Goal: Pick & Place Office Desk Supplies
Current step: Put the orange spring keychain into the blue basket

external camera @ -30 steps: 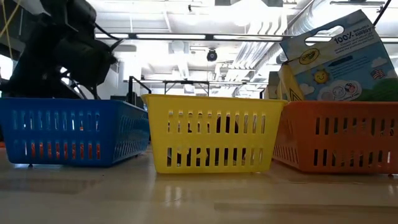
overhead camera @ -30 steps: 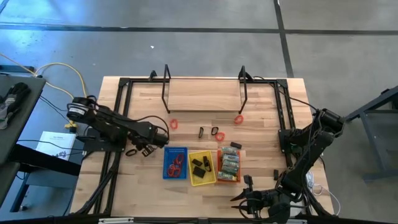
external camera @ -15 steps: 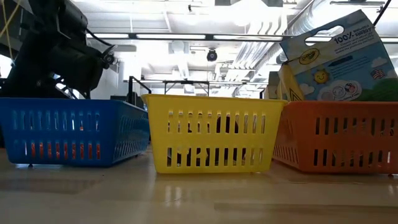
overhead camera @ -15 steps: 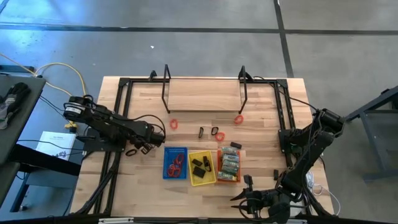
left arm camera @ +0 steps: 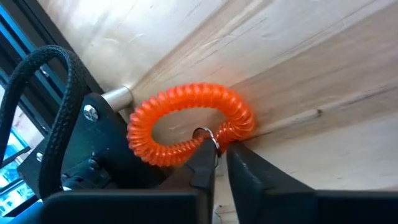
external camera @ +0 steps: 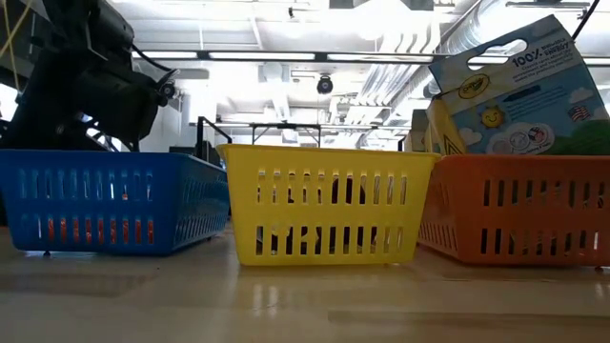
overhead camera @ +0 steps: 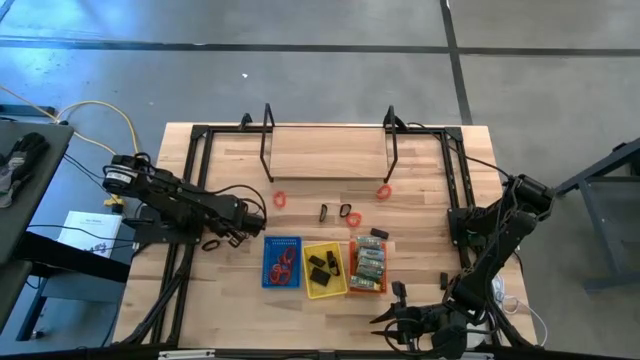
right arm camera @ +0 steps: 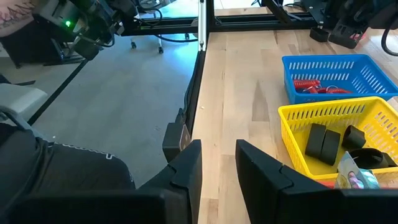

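The orange-red coiled loop point(left arm camera: 189, 124) sits on the bare wood at the left side of the table, left of the blue tray point(overhead camera: 268, 262), right against the dark frame rail. Through the left wrist camera I see it lying flat, squashed into an oval whose long axis runs roughly along the wood grain and across my approach line. A small metal ring at its near edge points straight back at my fingers.

My left gripper point(left arm camera: 216, 163) has its jaws drawn nearly together on that near edge, at the metal ring, with only a thin slit between the tips. I judge it has pinched the loop there, though the loop is not yet lifted off the wood. Taking it at the near edge makes sense to me: the far side is crowded by the rail and a bolt, so the ring side is the only clean entry.

In the overhead view the blue tray already holds red loops point(overhead camera: 284, 264), so I take that as where this one belongs. Three more red loops point(overhead camera: 280, 199) lie farther out on the table. The yellow tray point(overhead camera: 308, 292) holds black pieces.

My right gripper point(right arm camera: 217, 167) waits at the near right edge, jaws parted a little, holding nothing.
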